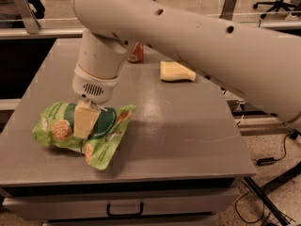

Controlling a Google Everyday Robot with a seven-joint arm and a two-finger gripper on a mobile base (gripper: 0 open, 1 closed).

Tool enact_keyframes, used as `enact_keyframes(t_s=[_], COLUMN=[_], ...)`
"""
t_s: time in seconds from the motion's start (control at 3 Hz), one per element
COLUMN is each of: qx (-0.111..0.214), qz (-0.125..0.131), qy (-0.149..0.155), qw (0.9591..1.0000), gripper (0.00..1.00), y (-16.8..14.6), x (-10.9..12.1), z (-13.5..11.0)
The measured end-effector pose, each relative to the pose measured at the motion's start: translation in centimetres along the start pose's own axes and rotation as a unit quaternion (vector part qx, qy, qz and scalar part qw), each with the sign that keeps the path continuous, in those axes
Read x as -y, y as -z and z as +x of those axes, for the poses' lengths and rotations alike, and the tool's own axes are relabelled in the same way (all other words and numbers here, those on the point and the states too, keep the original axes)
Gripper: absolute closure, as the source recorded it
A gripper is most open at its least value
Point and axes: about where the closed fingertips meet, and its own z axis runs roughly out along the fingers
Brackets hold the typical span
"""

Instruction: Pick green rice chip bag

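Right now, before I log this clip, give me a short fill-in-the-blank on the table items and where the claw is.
1. The snack bag under the claw is light ____ in colour.
2. In the camera view, the pale yellow sponge lies to the ____ of the orange can.
3. The orange can is partly hidden behind the robot's ____.
Missing words: green; right; arm.

Yellow sponge [176, 72], orange can [136, 54], grey table [188, 126]
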Motion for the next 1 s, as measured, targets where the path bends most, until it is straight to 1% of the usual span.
enact_keyframes(t_s=[0.33,0.67,1.0], qx=[0.026,0.053,0.097], qz=[-0.001,-0.001,-0.010], qy=[0.026,0.056,0.106], qw=[0.9993,0.9970,0.9896], gripper=[1.00,1.00,1.00], y=[3.5,7.1,12.7], x=[-0.1,-0.5,-1.8], z=[-0.6,-1.5,-3.3])
